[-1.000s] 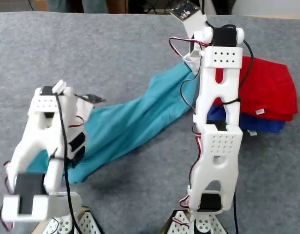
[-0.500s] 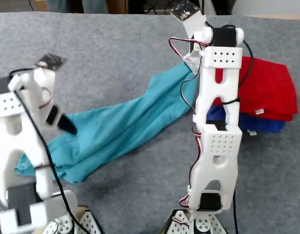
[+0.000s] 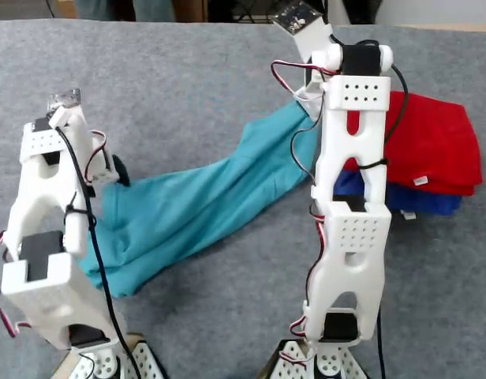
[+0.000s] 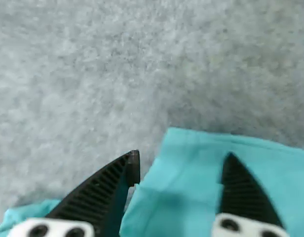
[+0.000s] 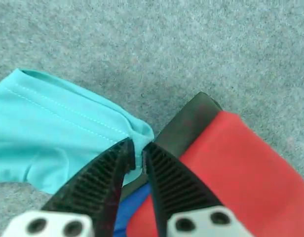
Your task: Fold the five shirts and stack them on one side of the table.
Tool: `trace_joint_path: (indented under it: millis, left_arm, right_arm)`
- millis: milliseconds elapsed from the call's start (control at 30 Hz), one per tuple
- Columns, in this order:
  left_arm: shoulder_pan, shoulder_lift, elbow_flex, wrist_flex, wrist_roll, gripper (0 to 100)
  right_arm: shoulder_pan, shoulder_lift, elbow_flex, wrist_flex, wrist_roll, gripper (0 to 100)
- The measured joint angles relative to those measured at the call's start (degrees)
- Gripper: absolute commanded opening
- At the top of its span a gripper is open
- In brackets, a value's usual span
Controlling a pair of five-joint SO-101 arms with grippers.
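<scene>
Where the grey, carpet-like surface [image 3: 188,71] spreads under both arms, the teal shirt [image 3: 203,205] lies stretched across its middle as a long rumpled band, running in the high view from about 8 o'clock up to about 1 o'clock. The right arm [image 3: 353,197] extends from its base at 6 o'clock straight toward 12 o'clock, passing over the upper end of that band. The left arm [image 3: 46,213] rises from 7 o'clock and bends over the band's lower end near 9 o'clock. At 3 o'clock the red shirt [image 3: 432,150] sits folded on the folded blue shirt [image 3: 428,201], whose edge peeks out on the 6 o'clock side; the teal shirt's upper end lies just beside this pile. The right hand [image 5: 137,145] is clenched on a corner of the teal shirt, cloth pinched between its ribbed black fingers, close to the red shirt's edge. The left hand [image 4: 182,158] is released, its two fingers spread apart over the teal shirt's edge, with cloth showing between them.
</scene>
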Motion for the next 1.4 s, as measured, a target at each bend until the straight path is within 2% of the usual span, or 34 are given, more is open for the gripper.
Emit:
trace_joint_path:
  millis: [100,433,800,967,1033,1167,1200,1400]
  left_arm:
    - [0.18,3.69,0.00,-0.62,0.18,4]
    - [0.26,7.12,-1.76,-0.70,2.46,3]
    - [0.26,7.91,-23.21,3.87,10.29,3]
    - [0.26,10.81,-28.57,-2.55,12.22,3]
    - [0.26,13.10,-28.57,-4.22,12.40,8]
    - [-0.09,18.81,-28.57,-2.99,12.57,27]
    - [-0.35,19.96,-28.48,-2.02,12.66,30]
    - [-3.69,21.36,-35.34,3.69,12.92,29]
  right_arm:
    - [0.00,0.00,0.00,0.00,0.00,1.4]
    - [-0.35,0.00,0.00,0.00,0.00,1.4]
    - [-1.14,0.00,0.00,0.00,0.00,1.4]
    - [-2.90,0.00,2.99,-0.35,0.00,1.4]
    - [-3.60,0.00,3.78,-0.62,0.00,1.4]
    - [-3.78,0.00,4.13,-0.62,0.00,1.4]
    - [-3.78,0.00,4.13,-0.79,0.00,1.4]
    - [-3.96,0.00,4.48,-0.79,0.00,1.4]
